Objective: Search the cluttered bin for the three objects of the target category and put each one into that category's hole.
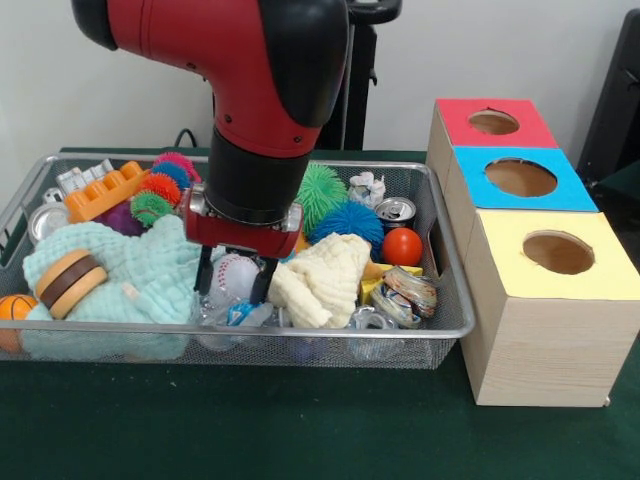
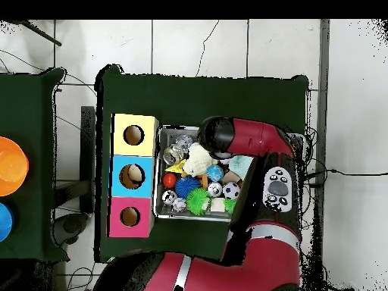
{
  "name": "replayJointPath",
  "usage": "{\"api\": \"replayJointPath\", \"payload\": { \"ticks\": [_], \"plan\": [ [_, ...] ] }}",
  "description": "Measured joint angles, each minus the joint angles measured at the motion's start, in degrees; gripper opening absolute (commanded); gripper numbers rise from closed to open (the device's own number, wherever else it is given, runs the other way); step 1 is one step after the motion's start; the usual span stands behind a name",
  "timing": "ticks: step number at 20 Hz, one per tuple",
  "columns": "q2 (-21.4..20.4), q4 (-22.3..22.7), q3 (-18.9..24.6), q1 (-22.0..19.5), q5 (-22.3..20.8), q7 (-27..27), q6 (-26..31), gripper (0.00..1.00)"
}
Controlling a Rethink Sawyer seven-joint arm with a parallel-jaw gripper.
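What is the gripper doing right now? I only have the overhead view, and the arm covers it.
Observer: In the front view, the gripper is down inside the wire basket, right at a white baseball. I cannot tell whether it has hold of the ball.
Operator: And what lies under the arm on that side of the basket?
Observer: A mint green cloth with a brown and cream toy on top. A small orange basketball sits at the corner beside it.
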Motion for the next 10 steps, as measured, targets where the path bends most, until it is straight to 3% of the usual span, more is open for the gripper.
{"api": "replayJointPath", "payload": {
  "ticks": [10],
  "plan": [
    [0.51,0.00,-1.84,0.67,0.09,0.00,-2.75,1.00]
  ]
}}
